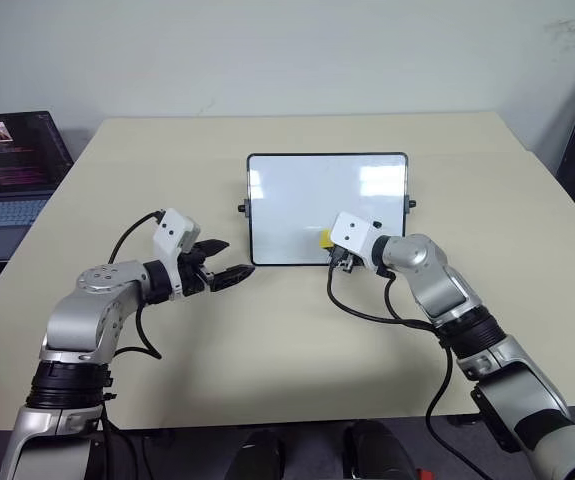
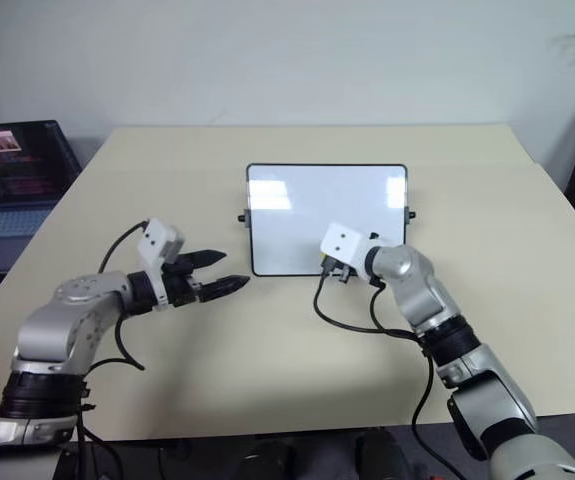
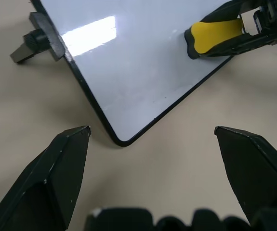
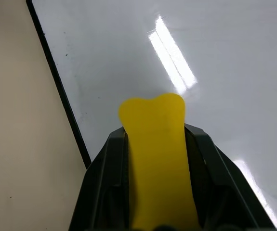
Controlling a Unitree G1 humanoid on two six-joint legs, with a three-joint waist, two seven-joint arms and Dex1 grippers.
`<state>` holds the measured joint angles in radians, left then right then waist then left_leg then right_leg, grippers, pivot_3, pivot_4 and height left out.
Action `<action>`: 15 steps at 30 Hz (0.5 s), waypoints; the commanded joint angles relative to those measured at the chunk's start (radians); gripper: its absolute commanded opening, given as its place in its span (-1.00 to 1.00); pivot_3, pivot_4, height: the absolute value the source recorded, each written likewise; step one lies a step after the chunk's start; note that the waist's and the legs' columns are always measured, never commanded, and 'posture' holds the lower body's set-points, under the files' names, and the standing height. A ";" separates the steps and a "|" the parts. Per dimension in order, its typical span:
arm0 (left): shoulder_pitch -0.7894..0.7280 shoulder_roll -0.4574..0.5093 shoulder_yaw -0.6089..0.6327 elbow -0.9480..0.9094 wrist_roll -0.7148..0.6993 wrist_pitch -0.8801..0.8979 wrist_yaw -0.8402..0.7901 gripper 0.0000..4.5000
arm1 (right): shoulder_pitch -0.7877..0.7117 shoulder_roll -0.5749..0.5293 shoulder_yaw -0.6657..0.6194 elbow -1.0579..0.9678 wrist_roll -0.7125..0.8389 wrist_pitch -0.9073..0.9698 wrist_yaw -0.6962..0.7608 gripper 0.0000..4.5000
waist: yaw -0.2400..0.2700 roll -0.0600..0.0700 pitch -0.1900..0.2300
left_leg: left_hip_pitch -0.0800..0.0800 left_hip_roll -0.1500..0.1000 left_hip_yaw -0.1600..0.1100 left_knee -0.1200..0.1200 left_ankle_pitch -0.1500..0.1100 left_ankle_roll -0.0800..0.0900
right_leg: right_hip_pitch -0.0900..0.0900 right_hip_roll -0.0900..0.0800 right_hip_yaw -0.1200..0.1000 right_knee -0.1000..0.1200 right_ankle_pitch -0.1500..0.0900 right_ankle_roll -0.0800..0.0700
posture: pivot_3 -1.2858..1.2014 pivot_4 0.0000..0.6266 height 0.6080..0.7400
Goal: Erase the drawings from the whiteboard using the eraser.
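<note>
The whiteboard (image 1: 297, 205) beyond the right gripper (image 4: 152, 144) is glossy and smooth, throwing bright glare, with a thin black frame. The eraser (image 4: 155, 149) between its fingers looks smooth yellow plastic. The table (image 1: 267, 340) beneath is matt beige.

Beige table (image 1: 297, 340), open laptop (image 1: 12, 175) with lit screen beside its left edge, pale wall (image 1: 267, 50) behind
</note>
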<state>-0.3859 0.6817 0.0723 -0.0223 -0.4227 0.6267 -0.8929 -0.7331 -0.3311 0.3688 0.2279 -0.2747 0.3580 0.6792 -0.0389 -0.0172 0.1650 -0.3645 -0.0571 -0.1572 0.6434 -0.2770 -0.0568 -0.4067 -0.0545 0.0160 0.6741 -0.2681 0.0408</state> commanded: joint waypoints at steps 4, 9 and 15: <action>-0.021 0.011 -0.021 -0.082 -0.015 -0.003 -0.037 1.00 | 0.042 0.024 -0.145 -0.278 0.146 0.172 0.016 -0.47 | 0.004 0.000 0.000 | -0.001 0.000 0.000 -0.001 0.001 -0.001 | -0.001 0.000 0.000 -0.001 0.000 0.000 | 0.03 -0.52 1.00; -0.046 0.027 -0.070 -0.125 0.000 -0.026 -0.087 1.00 | 0.204 -0.035 -0.244 -0.564 0.251 0.315 0.041 -0.47 | 0.010 0.000 0.000 | -0.004 0.000 -0.001 -0.001 0.000 -0.002 | -0.002 -0.001 0.000 -0.004 -0.001 0.001 | 0.03 -0.52 1.00; -0.131 0.009 -0.164 -0.147 0.010 -0.073 -0.171 1.00 | 0.506 -0.068 -0.465 -0.839 0.312 0.514 -0.059 -0.47 | 0.014 0.000 0.000 | -0.007 0.000 -0.004 -0.001 0.000 -0.001 | 0.000 -0.001 -0.001 -0.009 0.000 0.001 | 0.03 -0.52 1.00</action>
<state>-0.4772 0.6986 -0.0822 -0.1336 -0.4128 0.5895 -1.0397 -0.2741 -0.3903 -0.0223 -0.5286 0.0286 0.8380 0.6604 -0.0246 -0.0170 0.1653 -0.3720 -0.0574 -0.1609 0.6425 -0.2771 -0.0582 -0.4069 -0.0552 0.0151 0.6647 -0.2685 0.0422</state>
